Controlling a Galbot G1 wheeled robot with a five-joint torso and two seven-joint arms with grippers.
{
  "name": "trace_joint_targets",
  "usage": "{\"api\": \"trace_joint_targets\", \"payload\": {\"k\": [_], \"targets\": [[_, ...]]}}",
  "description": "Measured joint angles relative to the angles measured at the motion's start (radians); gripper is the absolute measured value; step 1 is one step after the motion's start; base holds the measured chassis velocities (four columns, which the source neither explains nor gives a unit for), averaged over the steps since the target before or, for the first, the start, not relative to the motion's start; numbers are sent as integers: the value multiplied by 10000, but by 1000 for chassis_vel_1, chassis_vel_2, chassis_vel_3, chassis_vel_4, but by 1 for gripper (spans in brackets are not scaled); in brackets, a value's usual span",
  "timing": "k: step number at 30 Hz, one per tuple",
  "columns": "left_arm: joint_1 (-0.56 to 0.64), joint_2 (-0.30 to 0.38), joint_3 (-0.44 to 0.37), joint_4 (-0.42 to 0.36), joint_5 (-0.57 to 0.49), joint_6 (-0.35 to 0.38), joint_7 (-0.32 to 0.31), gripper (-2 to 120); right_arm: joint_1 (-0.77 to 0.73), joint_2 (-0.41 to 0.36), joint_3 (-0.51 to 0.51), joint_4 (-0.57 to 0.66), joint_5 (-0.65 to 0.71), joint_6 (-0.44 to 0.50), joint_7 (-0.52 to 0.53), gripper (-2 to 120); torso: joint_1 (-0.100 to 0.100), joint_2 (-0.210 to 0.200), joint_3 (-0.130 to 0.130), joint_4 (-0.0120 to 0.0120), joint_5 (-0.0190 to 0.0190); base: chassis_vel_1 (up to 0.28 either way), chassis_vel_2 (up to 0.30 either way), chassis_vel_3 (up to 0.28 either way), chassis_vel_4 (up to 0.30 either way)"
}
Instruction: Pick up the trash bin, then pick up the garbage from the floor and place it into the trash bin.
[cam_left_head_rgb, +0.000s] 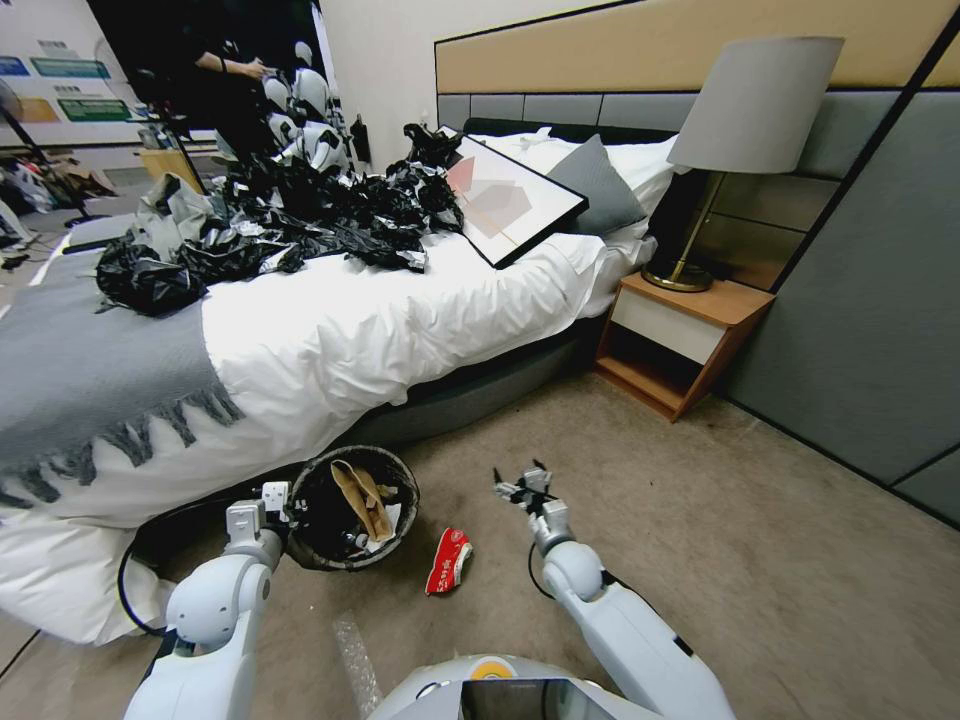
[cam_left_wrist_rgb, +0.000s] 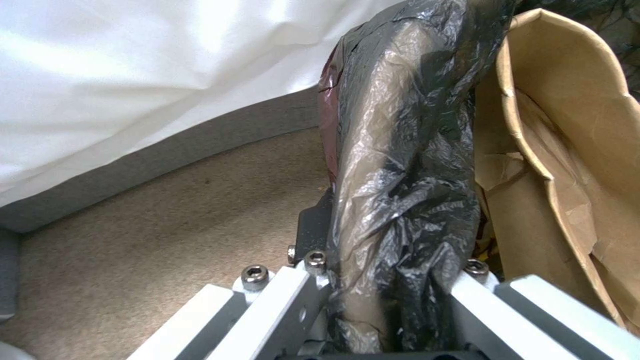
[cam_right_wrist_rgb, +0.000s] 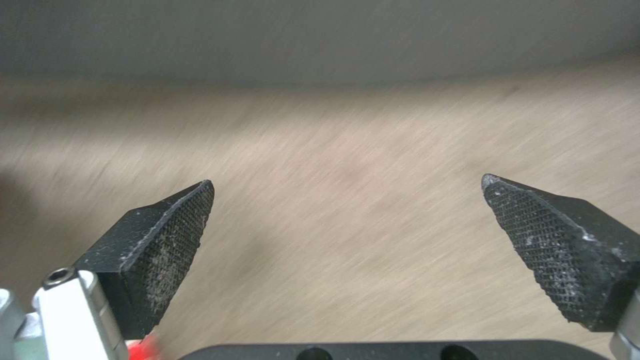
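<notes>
The trash bin (cam_left_head_rgb: 312, 540), lined with a black bag, stands by the bed's foot with a brown paper bag (cam_left_head_rgb: 362, 497) and white scraps inside. My left gripper (cam_left_head_rgb: 285, 500) is shut on its near-left rim; the left wrist view shows the liner-covered rim (cam_left_wrist_rgb: 400, 190) clamped in the left gripper (cam_left_wrist_rgb: 393, 285), with the brown paper bag (cam_left_wrist_rgb: 573, 165) beside it. A red-and-white crumpled wrapper (cam_left_head_rgb: 449, 560) of the garbage lies on the carpet right of the bin. My right gripper (cam_left_head_rgb: 520, 487) hovers open over bare carpet beyond the wrapper, its fingertips (cam_right_wrist_rgb: 167, 235) wide apart around nothing.
The bed (cam_left_head_rgb: 330, 340) overhangs the bin on the left, heaped with black bags (cam_left_head_rgb: 300, 220) and a framed picture (cam_left_head_rgb: 510, 200). A wooden nightstand (cam_left_head_rgb: 680, 335) with a lamp (cam_left_head_rgb: 745, 120) stands at the back right by a grey wall panel (cam_left_head_rgb: 860, 300). Open carpet (cam_left_head_rgb: 750, 540) lies to the right.
</notes>
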Motion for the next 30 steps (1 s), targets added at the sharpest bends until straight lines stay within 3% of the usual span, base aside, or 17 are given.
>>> {"api": "trace_joint_targets", "payload": {"k": [16, 30], "targets": [[-15, -132, 40, 174, 59, -71, 13, 0, -260, 776, -356, -768, 136, -104, 11, 100, 0, 0, 0, -1, 0, 0, 0, 0, 0], [-34, -180, 133, 266, 163, -107, 16, 0, -543, 1478, -498, -1729, 1904, -384, 342, 100, 0, 0, -1, 0, 0, 0, 0, 0, 0]]}}
